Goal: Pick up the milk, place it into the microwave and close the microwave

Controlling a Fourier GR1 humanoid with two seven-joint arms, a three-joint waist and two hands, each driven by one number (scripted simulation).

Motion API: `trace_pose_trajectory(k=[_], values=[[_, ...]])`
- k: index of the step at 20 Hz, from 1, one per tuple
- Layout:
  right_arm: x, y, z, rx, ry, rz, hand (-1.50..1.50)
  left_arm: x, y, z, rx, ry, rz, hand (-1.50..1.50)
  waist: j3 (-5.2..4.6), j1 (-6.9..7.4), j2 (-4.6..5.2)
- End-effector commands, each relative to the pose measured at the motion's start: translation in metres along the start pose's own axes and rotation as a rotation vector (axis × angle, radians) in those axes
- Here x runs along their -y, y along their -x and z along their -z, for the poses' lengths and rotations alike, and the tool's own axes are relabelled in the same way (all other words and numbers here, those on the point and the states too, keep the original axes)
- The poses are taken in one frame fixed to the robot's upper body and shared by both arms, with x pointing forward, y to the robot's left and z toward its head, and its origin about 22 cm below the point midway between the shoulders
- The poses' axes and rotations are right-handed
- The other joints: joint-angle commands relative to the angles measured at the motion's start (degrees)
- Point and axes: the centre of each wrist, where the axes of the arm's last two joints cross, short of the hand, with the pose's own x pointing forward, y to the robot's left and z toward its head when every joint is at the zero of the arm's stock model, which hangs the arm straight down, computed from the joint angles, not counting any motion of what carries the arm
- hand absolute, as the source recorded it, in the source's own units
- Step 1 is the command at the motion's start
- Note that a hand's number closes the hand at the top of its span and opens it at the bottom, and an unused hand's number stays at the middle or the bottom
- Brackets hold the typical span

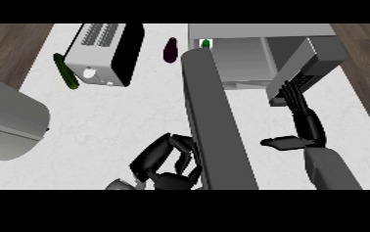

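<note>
The microwave (260, 30) stands at the back right with its cavity showing. Its door (217, 123) is swung open and runs as a long grey bar toward the view's lower edge. The milk (204, 43), a small white carton with a green cap, shows at the cavity's back left, just past the door's far end. My right hand (307, 123) is open, and its straight fingers (291, 91) touch the lower end of the microwave's right front panel (307, 62). My left hand (170, 165) rests low in the view, just left of the door's near end, fingers relaxed and holding nothing.
A toaster (104, 55) stands at the back left with a green cucumber (65, 72) lying beside it. A dark purple eggplant (171, 50) lies between the toaster and the microwave. A grey rounded body (18, 123) fills the left edge. White counter (108, 118) stretches between them.
</note>
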Motion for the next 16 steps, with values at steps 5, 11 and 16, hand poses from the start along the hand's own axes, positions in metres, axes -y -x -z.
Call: trace_pose_trajectory(k=[5, 11, 16], values=[[0.015, -0.032, -0.038, 0.055, 0.030, 0.012, -1.50, 0.043, 0.015, 0.033, -0.031, 0.138, 0.010, 1.50, -0.08, -1.03, 0.16], [0.051, -0.076, -0.028, 0.074, -0.004, 0.032, -1.50, 0.072, 0.013, 0.051, -0.039, 0.120, 0.071, 1.50, -0.11, -2.20, 0.55], [0.038, -0.092, -0.016, 0.132, -0.051, 0.131, -1.50, 0.087, 0.011, 0.052, -0.037, 0.007, 0.049, 1.50, -0.16, -3.75, 0.87]])
